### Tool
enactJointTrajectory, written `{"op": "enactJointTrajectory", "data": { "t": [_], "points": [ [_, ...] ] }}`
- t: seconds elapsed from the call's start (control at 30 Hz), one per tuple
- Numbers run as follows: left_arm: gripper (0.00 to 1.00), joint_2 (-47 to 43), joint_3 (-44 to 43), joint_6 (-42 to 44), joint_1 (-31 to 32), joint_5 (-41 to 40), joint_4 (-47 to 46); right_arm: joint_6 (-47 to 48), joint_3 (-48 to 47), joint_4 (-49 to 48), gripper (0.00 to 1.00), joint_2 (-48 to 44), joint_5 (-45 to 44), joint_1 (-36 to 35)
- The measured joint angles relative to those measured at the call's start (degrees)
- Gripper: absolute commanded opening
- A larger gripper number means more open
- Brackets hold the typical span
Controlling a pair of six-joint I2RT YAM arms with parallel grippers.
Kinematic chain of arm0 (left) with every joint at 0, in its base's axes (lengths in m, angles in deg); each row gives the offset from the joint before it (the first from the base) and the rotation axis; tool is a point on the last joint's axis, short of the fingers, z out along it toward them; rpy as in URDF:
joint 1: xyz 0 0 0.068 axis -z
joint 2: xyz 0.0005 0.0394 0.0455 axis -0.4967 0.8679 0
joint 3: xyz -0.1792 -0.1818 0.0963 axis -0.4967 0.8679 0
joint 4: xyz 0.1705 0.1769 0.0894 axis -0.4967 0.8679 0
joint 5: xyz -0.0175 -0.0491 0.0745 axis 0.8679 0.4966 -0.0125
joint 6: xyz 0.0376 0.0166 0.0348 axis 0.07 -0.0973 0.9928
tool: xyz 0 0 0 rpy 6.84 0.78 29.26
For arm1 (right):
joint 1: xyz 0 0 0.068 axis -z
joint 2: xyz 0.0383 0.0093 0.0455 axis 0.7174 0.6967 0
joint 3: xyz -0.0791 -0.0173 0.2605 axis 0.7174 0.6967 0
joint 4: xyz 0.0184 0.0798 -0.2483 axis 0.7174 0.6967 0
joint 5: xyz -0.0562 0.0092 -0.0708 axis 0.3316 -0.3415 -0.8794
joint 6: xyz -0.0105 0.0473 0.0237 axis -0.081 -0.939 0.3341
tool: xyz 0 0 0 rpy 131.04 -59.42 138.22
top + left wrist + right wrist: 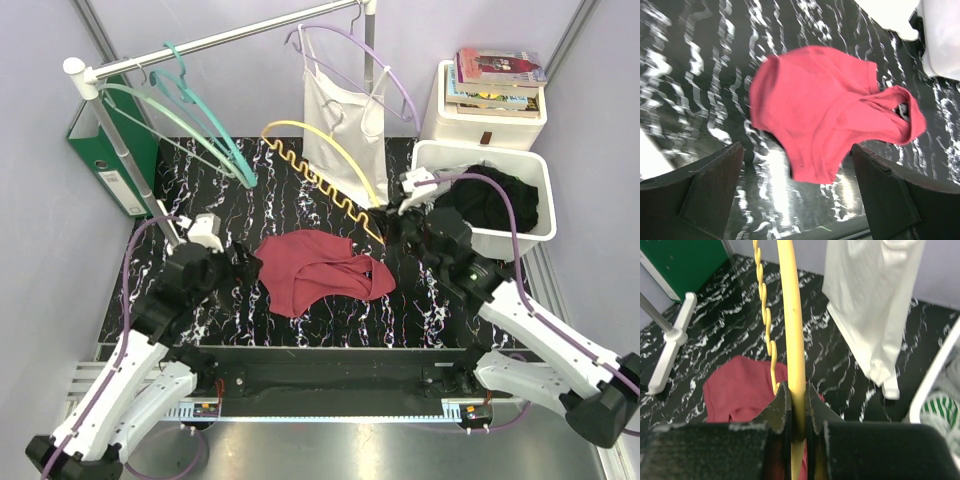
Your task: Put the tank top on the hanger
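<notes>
On marbled table [200,190]: tank top [315,270], left gripper [248,265] agape, right gripper [796,392] clenched on hanger [791,315]

Maroon tank top [320,268] lies crumpled flat — yellow hanger [792,315] slants raised just behind it, wavy bar lowermost.

Robot lab cell: plain partition walls [450,20], aluminium base rail [330,412], staged clothes rail [230,38] on marbled tabletop [200,190].
</notes>
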Motion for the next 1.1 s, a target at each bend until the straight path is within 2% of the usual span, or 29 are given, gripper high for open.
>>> {"op": "enactJointTrajectory", "data": {
  "t": [0.17,0.27,0.33,0.5,0.77,0.97,1.1],
  "points": [
    [0.90,1.14,10.29,-7.50,10.73,-2.82,-5.99,-3.21,5.44,5.75,0.00,-7.04,-1.51,0.00],
    [0.84,5.09,14.16,-10.84,16.90,-4.35,-9.46,-4.72,6.99,8.92,0.00,-9.60,-1.92,0.00],
    [0.80,7.85,15.61,-12.41,18.53,-4.52,-11.85,-5.53,7.85,10.36,0.00,-10.82,-2.01,0.00],
    [0.71,13.07,17.92,-15.50,19.71,-5.22,-18.10,-6.91,10.05,13.03,0.00,-13.70,-1.88,0.00],
    [0.64,17.46,18.84,-16.63,20.52,-7.17,-25.22,-7.39,11.34,16.44,0.00,-15.74,-2.01,0.00],
    [0.57,22.73,18.82,-16.37,20.57,-7.80,-28.04,-8.20,12.46,17.66,0.00,-16.46,-2.01,0.00],
    [0.48,26.29,18.64,-15.85,20.59,-7.80,-28.50,-8.59,13.09,18.43,0.00,-17.46,-2.03,0.00]
  ]
}}
